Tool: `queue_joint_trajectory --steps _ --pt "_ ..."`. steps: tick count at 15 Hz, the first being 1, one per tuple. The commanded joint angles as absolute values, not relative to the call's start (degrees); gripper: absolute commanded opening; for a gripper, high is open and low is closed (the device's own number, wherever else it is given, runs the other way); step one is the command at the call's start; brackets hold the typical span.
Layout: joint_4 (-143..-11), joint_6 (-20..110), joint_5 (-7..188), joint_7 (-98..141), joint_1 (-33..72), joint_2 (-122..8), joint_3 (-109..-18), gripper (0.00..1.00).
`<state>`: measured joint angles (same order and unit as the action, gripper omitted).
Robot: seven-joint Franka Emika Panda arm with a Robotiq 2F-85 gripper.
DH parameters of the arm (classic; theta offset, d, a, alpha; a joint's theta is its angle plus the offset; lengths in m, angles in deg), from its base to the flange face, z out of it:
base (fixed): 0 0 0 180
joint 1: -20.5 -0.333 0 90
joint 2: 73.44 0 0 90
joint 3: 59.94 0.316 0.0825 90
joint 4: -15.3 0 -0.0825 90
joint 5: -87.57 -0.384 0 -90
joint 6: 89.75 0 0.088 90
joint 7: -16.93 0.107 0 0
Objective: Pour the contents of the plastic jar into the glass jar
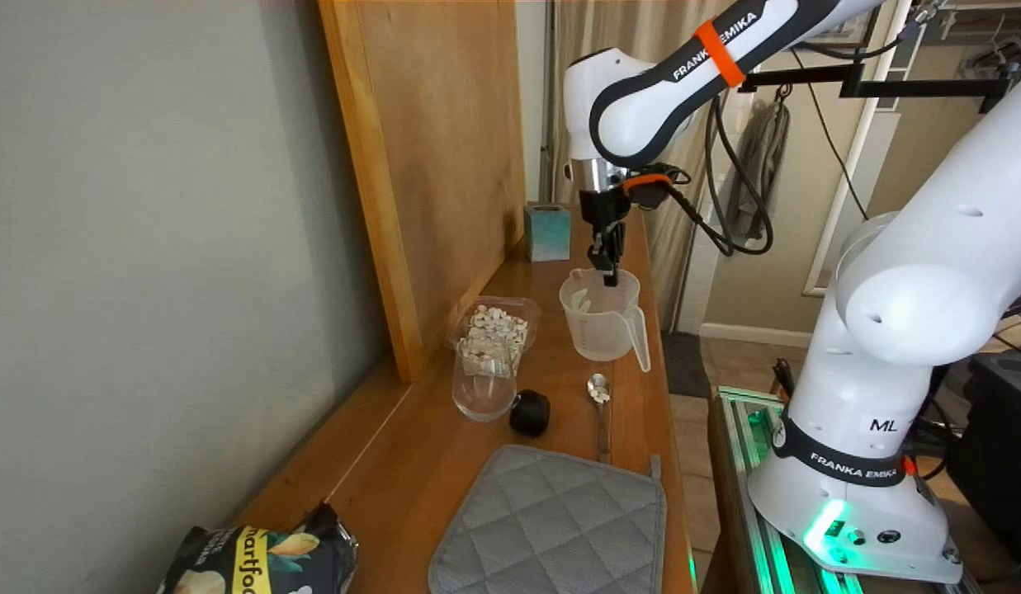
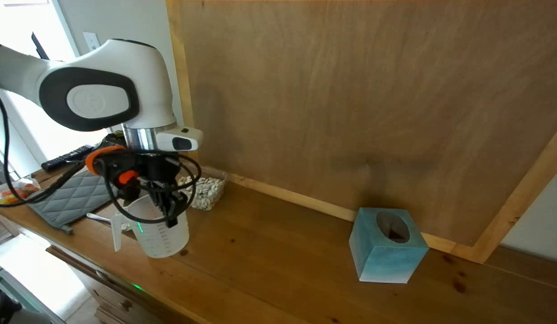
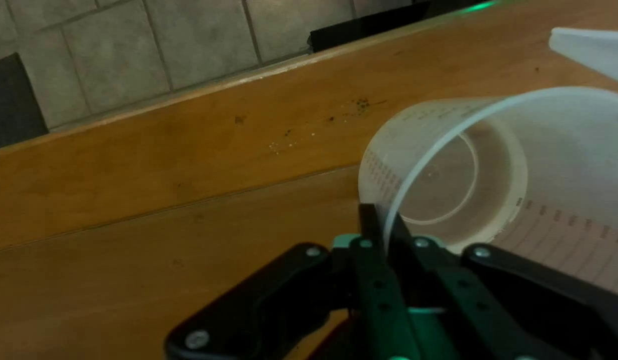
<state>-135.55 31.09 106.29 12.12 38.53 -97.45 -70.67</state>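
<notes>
Potholder (image 1: 551, 528) and snack bag (image 1: 258, 561) cropped at the near edge of an exterior view. Next, glass jar (image 1: 484, 394); its upper part blurs into white pieces (image 1: 500, 326) behind. Farther, plastic jar (image 1: 597, 330), rim clamped in the gripper (image 3: 383, 215), handle (image 3: 598, 50) cut off in wrist view. Can't tell if plastic jar's base touches tabletop (image 1: 427, 462).

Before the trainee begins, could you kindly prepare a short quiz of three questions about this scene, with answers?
1. Where does the black gripper grasp the translucent whitish plastic measuring cup?
2. True or false: the grey quilted potholder lies between that cup and the teal cube-shaped tissue box.
3. Which is nearest the clear, rounded glass jar: (a) the tissue box, (b) the small black round object, (c) the shiny metal spoon?

Key: 1. By its rim. 2. False. 3. (b).
</notes>
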Motion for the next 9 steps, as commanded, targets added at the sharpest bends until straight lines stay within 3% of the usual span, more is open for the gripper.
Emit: queue_joint_trajectory --steps 1,9 --pt "-133.25 32.29 107.81 8.25 37.39 -95.21 -72.00 0.01" --pt "-132.38 36.54 105.44 -2.88 35.18 -94.10 -74.78 0.01"
